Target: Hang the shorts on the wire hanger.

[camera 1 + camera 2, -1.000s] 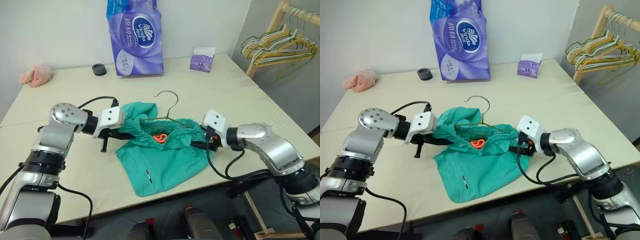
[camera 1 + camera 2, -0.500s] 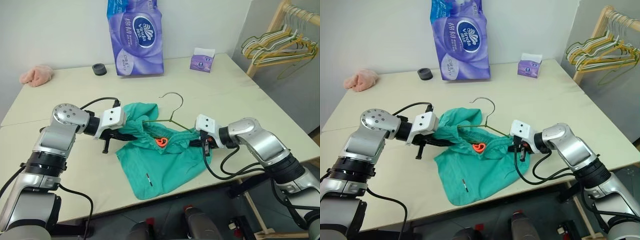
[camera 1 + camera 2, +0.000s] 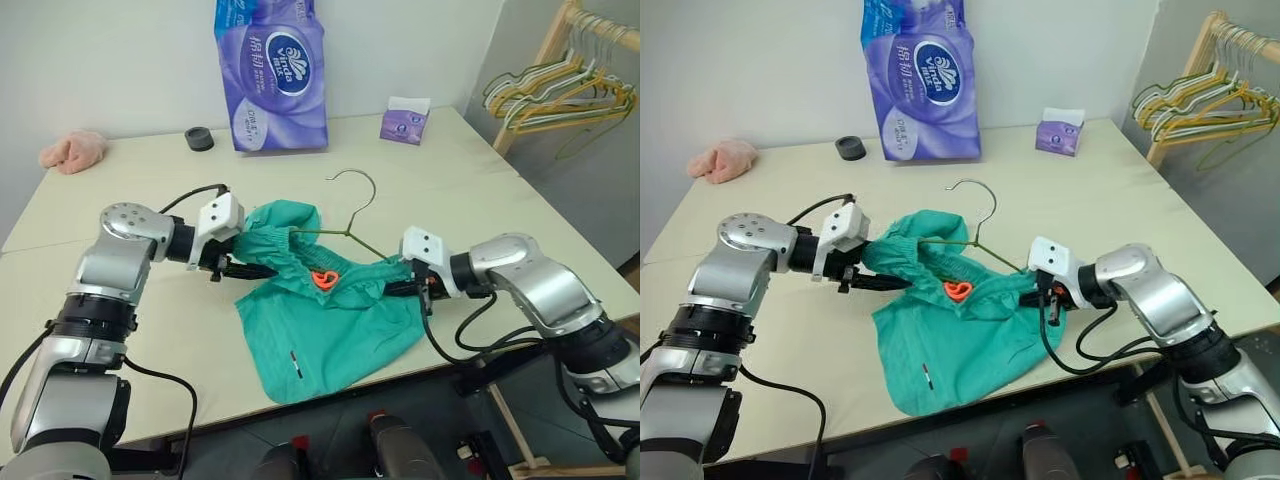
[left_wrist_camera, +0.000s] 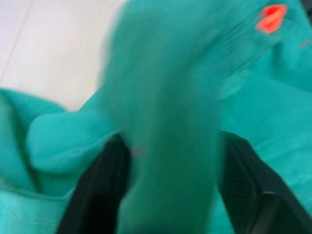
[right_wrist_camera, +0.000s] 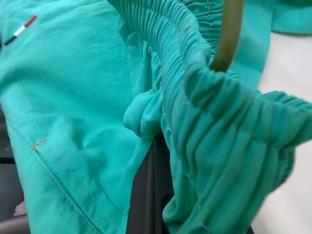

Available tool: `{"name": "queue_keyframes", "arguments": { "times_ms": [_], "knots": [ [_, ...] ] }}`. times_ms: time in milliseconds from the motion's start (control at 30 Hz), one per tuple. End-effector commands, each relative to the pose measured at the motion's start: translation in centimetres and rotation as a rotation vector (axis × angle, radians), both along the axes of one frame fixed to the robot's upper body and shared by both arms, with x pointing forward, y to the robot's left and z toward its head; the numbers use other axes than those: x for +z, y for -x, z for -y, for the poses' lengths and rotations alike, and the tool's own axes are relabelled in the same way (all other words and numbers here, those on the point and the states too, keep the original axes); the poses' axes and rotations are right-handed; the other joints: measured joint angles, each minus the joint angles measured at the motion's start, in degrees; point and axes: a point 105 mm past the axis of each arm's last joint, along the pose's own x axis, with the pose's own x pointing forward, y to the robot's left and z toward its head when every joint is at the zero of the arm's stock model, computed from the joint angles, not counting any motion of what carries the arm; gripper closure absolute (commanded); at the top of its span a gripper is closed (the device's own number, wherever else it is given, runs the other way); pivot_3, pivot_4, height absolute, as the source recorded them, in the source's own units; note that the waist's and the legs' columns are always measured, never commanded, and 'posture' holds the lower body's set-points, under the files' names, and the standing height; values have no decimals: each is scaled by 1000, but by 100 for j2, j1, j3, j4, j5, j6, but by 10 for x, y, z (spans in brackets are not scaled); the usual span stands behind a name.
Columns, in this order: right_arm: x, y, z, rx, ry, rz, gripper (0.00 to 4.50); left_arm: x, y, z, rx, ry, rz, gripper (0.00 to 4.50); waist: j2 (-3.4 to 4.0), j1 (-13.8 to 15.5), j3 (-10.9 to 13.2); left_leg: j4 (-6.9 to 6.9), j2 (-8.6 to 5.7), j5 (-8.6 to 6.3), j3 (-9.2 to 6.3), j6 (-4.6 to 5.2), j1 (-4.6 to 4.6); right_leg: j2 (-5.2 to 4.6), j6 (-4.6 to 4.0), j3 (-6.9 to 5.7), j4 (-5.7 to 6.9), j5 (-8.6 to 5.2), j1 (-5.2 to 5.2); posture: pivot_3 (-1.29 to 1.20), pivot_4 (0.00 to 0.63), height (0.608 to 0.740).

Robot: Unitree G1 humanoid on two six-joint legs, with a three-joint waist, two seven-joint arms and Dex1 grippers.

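The big purple Vinda pack [image 3: 270,70] stands behind the shorts [image 3: 320,320], which the right gripper [image 3: 400,288] pinches while the left gripper [image 3: 243,268] spreads wide.

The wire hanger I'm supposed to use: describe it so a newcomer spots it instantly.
On the cream table, find the teal shorts near the front edge. The wire hanger is the thin olive-green one, hook rising behind the waistband; the other hangers hang on a wooden rack beside the table.
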Motion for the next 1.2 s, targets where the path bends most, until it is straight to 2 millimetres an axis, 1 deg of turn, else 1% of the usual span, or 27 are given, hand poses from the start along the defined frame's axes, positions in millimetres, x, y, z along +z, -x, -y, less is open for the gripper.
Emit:
{"name": "queue_keyframes", "arguments": {
  "times_ms": [33,67,167,233,300,367,433,533,600,667,733,833,900,933,967,1033,1133,1200],
  "knots": [
    [15,4,5,-8,-34,25,4500,17,-15,-18,104,8,114,343,0,-2,0,0,0,0,0,0,0,0,0,0,1,0,0,-227,78,740],
    [15,5,8,-20,-34,18,4500,19,-22,-21,141,15,149,52,0,-4,0,0,0,0,0,0,0,0,0,0,1,0,0,-228,79,740],
    [15,8,18,-66,-38,-9,4500,23,-40,-28,239,8,288,17,-1,21,-1,0,0,0,-1,0,-1,-2,0,-2,-1,0,0,-237,81,740],
    [15,10,27,-119,-50,-39,4500,25,-42,-27,239,12,320,17,-1,18,-1,1,-3,0,3,0,-1,-8,0,1,-1,0,-1,-247,86,740],
    [14,12,44,-237,-89,-89,4500,29,-40,-22,212,32,346,17,-1,20,-1,0,-3,0,1,0,-4,-10,0,-3,-3,0,-2,-252,89,740],
    [12,14,60,-360,-124,-126,4500,32,-32,-13,162,82,311,17,-1,23,-1,0,-3,0,0,-1,-10,-11,0,-3,-2,0,-4,-258,95,740],
    [8,19,76,-478,-155,-160,4500,32,-15,3,67,148,213,17,-1,13,0,0,-3,-1,1,0,-12,-13,0,-1,-2,0,-5,-266,101,740],
    [0,31,99,-648,-179,-191,4500,34,15,34,-92,230,74,17,0,-2,1,-2,-3,-1,1,0,-11,-13,0,0,1,0,-4,-280,112,740],
    [-4,38,112,-751,-202,-183,4500,39,30,53,-181,281,6,17,0,4,1,-1,-3,-1,0,1,-11,-12,0,-1,4,0,-4,-295,120,740],
    [-6,43,122,-835,-223,-165,4500,44,41,67,-244,322,-45,17,3,-3,3,0,-3,-1,0,1,-10,-9,1,0,4,-1,-2,-309,129,740],
    [-9,49,137,-950,-241,-135,4500,51,54,83,-329,365,-105,17,10,-8,7,0,-4,-1,7,1,-2,-8,3,7,1,-2,5,-325,134,740],
    [-11,56,153,-1097,-263,-92,4500,54,60,98,-398,369,-113,17,17,-12,11,-1,-3,-2,5,2,7,0,10,6,0,-7,16,-351,145,740],
    [-7,57,168,-1205,-268,-21,4500,55,57,108,-405,338,-64,17,27,-37,20,-1,-3,-2,16,2,14,7,10,17,0,-7,19,-362,152,740],
    [-3,58,178,-1270,-270,10,4500,56,55,114,-411,323,-38,17,32,-42,24,-1,-3,-2,16,2,15,11,11,18,-1,-7,20,-367,157,740],
    [0,60,187,-1322,-271,15,4500,59,53,120,-410,323,-19,17,42,-44,31,-1,-3,-2,17,2,15,29,11,18,-2,-8,20,-369,160,740],
    [6,66,203,-1391,-249,16,4500,63,51,132,-419,318,30,17,62,-46,47,-1,-4,-2,20,3,15,34,11,23,-6,-8,22,-379,170,740],
    [27,71,226,-1479,-211,66,4500,70,58,153,-490,321,89,17,94,-72,81,-2,-7,-3,24,4,16,37,12,27,-17,-9,27,-387,181,740],
    [46,69,242,-1549,-213,108,4500,74,63,163,-530,333,113,17,102,-150,100,-5,-4,-3,28,5,17,42,12,32,-23,-9,29,-393,188,740]
  ]
}}
